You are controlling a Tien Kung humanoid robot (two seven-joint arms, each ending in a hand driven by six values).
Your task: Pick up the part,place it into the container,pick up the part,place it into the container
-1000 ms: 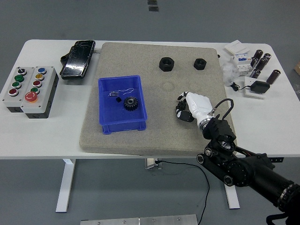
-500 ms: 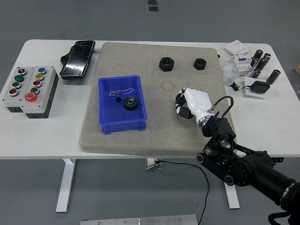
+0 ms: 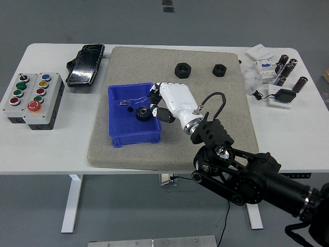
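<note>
One black toothed gear [image 3: 144, 113] lay inside blue plastic bin [image 3: 117, 135]. Right white hand [image 3: 163, 104] hovered at bin's right rim, fingers curled; grip contents unclear. Two black hex nuts [image 3: 182, 69] sat beyond bin, unplaced.

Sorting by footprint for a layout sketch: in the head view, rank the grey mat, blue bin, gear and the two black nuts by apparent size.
1. Grey mat
2. Blue bin
3. Gear
The left nut looks about like the gear; the right nut looks slightly smaller.

I see a white counter [image 3: 46, 149] on white legs [image 3: 72, 203], standing on a plain grey floor [image 3: 128, 20].
</note>
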